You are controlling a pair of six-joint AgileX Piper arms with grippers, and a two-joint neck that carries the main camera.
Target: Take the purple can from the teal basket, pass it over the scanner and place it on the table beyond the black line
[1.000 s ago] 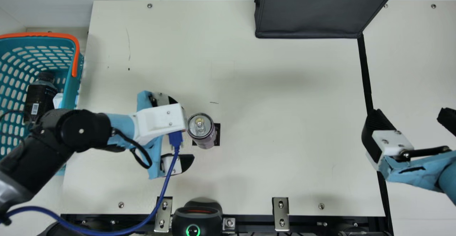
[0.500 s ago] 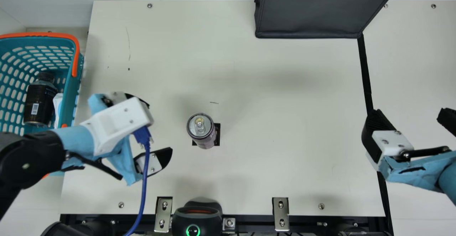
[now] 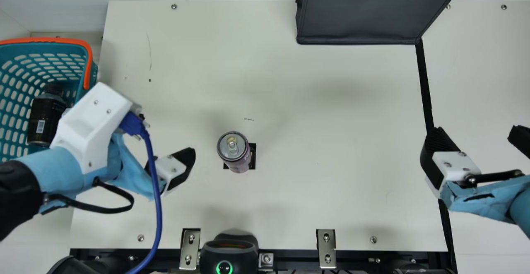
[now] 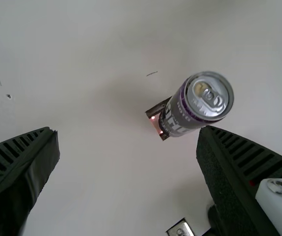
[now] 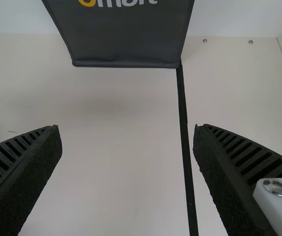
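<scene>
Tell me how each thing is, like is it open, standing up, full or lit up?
Can: standing upright on the table, not held.
Left claw: open, nothing in it.
Right claw: open, nothing in it.
Basket: has things inside.
Bottle: in the basket, cap on.
Scanner: green ring lit.

The purple can stands upright on the table, silver top up, over a dark square.
</scene>
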